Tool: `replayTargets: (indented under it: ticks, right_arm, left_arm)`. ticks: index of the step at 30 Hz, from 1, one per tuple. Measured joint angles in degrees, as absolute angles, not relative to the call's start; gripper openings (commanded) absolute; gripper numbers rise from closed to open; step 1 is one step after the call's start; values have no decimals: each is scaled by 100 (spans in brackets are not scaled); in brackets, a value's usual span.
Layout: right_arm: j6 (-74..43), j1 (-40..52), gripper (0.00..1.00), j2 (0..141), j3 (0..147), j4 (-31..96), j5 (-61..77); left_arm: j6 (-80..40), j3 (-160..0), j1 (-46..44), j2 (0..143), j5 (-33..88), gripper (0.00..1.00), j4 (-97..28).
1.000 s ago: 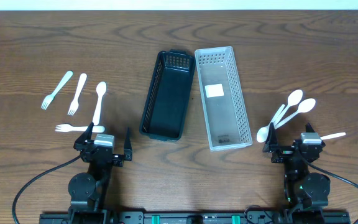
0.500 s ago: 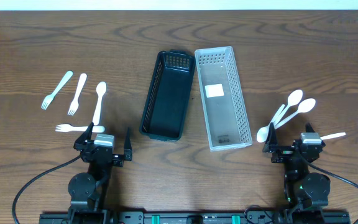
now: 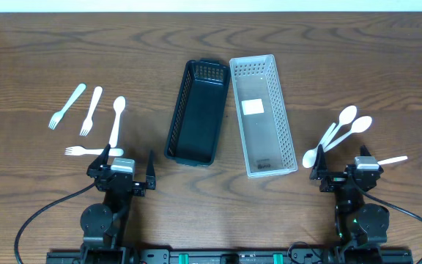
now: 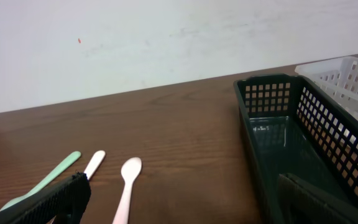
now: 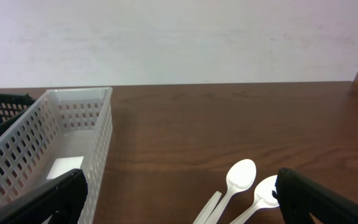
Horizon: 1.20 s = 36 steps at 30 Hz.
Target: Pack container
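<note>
Black basket [image 3: 177, 114] and white basket [image 3: 261, 136] lie side by side at the centre of the overhead frame, on the wooden table [image 3: 357, 51]. The left gripper [image 3: 129, 155] at lower left and the right gripper [image 3: 341, 163] at lower right both have their fingers spread wide, holding nothing. White forks [image 3: 91, 111] lie at mid left, white spoons [image 3: 341, 126] at mid right.

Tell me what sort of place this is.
Probably a robotics lab test bench: a wooden table against a plain white wall, a left arm and right arm mounted at its edge, and plastic cutlery laid out beside a black basket and a white basket.
</note>
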<state>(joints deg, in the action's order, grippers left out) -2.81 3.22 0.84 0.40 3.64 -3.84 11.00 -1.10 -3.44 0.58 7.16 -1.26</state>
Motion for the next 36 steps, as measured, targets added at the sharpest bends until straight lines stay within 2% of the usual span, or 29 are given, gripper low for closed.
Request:
replayTargets:
  ticks: [12,19,23,27,30,36]
  right_arm:
    - [-353,322,99,86,40,362,-331]
    - [-1275,322,99,84,40,314,121]
    - [-1660,322,99,99,134,353,259]
    - [-1564,322,99,412,836,668,263]
    - [-1221,322,99,1055,1765,1267,263]
    - [-753,322,99,3079,4005,3055,244]
  left_arm:
    - [1100,-110,-344,60,668,98,-128]
    - [1079,-110,-344,60,666,98,-104]
    - [386,-156,-344,67,644,98,-187]
    - [-462,-652,-344,272,646,98,-661]
    - [-762,-1632,-344,788,646,98,-1227]
    - [-985,-4077,-344,2711,644,98,-2908]
